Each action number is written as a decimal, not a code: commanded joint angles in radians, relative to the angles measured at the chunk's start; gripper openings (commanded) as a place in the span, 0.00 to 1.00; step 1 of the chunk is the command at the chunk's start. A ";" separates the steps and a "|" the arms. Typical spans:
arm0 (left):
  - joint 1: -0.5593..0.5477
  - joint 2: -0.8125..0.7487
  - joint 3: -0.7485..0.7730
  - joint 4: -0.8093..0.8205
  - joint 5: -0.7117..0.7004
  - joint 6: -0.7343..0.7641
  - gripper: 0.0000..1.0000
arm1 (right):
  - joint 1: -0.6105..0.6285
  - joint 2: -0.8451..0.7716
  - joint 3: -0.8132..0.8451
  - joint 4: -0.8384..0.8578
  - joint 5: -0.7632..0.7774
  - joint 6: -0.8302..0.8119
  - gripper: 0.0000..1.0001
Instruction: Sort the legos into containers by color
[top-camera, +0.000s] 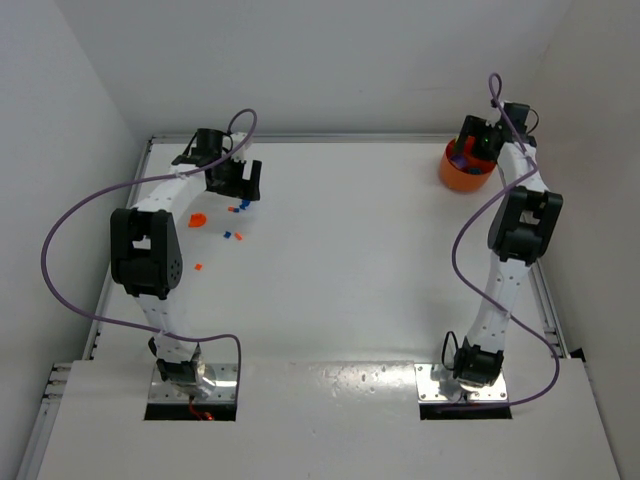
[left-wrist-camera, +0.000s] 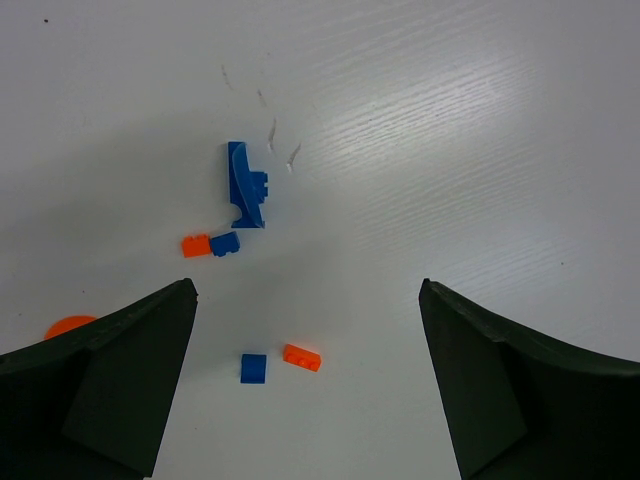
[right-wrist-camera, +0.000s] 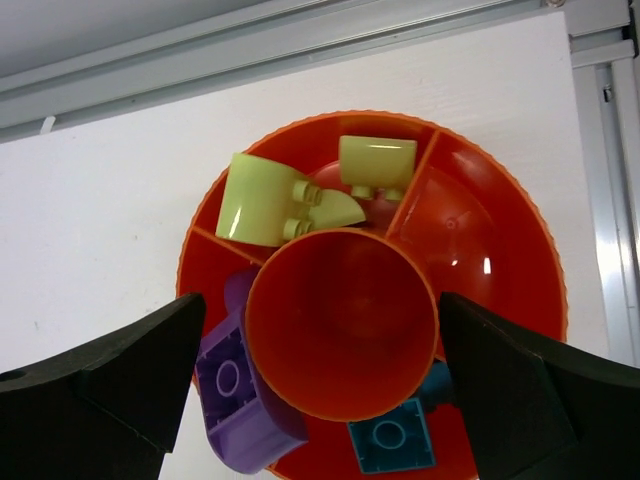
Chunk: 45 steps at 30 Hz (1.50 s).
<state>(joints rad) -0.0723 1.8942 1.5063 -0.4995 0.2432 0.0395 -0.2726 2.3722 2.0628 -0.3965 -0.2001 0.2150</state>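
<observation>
Small legos lie scattered on the white table by my left arm. In the left wrist view a larger blue piece (left-wrist-camera: 247, 187) lies ahead, with an orange brick (left-wrist-camera: 196, 245) touching a blue brick (left-wrist-camera: 225, 243) nearer me. A blue brick (left-wrist-camera: 253, 368) and an orange brick (left-wrist-camera: 301, 357) lie on the table below my left gripper (left-wrist-camera: 308, 300), which is open and holds nothing. My right gripper (right-wrist-camera: 322, 310) hangs open over the orange container (right-wrist-camera: 500, 230), its fingers on either side of the central cup (right-wrist-camera: 340, 320). The bowl's compartments hold yellow-green pieces (right-wrist-camera: 265, 200), a purple brick (right-wrist-camera: 235, 385) and a teal brick (right-wrist-camera: 393, 440).
From above, the legos (top-camera: 226, 233) spread beside the left gripper (top-camera: 240, 188), with one orange brick (top-camera: 198, 266) nearer the arm's base. The orange container (top-camera: 465, 168) stands at the far right corner under the right gripper (top-camera: 480, 140). A metal rail (right-wrist-camera: 300, 50) edges the table behind it.
</observation>
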 joint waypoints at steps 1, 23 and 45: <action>-0.007 -0.015 0.034 0.010 0.007 -0.018 1.00 | -0.005 -0.059 -0.041 -0.002 -0.062 0.044 0.99; -0.007 0.003 0.043 0.010 0.044 -0.018 1.00 | -0.005 -0.225 -0.168 -0.082 -0.143 0.080 0.99; 0.014 -0.093 -0.064 0.096 0.152 -0.012 1.00 | 0.026 -0.401 -0.282 -0.127 -0.328 -0.040 0.99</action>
<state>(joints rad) -0.0700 1.8767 1.4563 -0.4534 0.3294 0.0399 -0.2573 2.0838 1.7832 -0.5533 -0.4561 0.2150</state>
